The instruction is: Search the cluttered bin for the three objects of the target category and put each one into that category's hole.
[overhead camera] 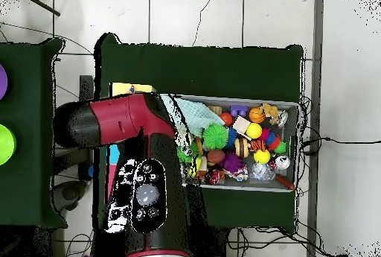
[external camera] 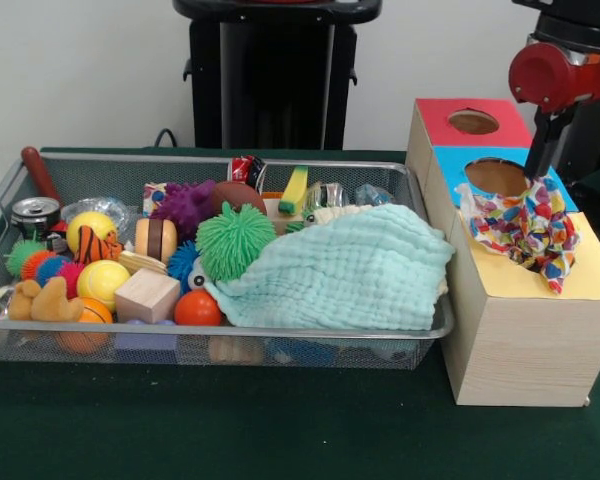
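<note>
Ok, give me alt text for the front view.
The robot's gripper holds a confetti-print wrapper over the yellow-topped box, covering its hole. Left of the boxes, a wire-mesh bin is crammed with toys and a mint quilted cloth.

We find no legible text, label, brand, number or sign on any item in the front or overhead view.

Bin [external camera: 425, 330]: silver wire mesh, shiny metal rim. Confetti wrapper [external camera: 525, 228]: crinkled glossy plastic. Mint cloth [external camera: 345, 268]: soft, quilted, matt. Yellow-topped box [external camera: 525, 345]: pale grained wood. Green ball [external camera: 234, 241]: spiky rubber. Bench [external camera: 230, 425]: dark green matt cloth
</note>
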`<state>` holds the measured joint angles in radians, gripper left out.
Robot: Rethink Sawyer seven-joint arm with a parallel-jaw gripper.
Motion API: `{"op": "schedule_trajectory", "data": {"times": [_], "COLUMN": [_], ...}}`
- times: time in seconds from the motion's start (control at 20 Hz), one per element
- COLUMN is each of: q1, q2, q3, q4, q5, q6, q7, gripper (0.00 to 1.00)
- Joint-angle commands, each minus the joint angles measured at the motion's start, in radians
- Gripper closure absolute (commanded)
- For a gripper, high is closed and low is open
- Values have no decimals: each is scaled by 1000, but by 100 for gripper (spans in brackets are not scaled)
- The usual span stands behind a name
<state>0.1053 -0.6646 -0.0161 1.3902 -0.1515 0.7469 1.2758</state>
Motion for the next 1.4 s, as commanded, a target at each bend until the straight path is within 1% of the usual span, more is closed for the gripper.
{"op": "schedule_trajectory", "data": {"times": [0.05, 0.45, 0.75, 1.1, 1.25, 1.4], "q1": [-44, -47, -51, -53, -56, -68], "q2": [70, 92, 124, 140, 145, 147], "q3": [51, 58, 59, 66, 72, 92], "q4": [50, 38, 27, 15, 17, 31], "q5": [-11, -6, -6, 2, 4, 12], "q6": [-73, -103, -143, -150, -175, -223], "q7": [137, 138, 144, 140, 141, 143], "gripper": [100, 100, 100, 100, 100, 100]}}
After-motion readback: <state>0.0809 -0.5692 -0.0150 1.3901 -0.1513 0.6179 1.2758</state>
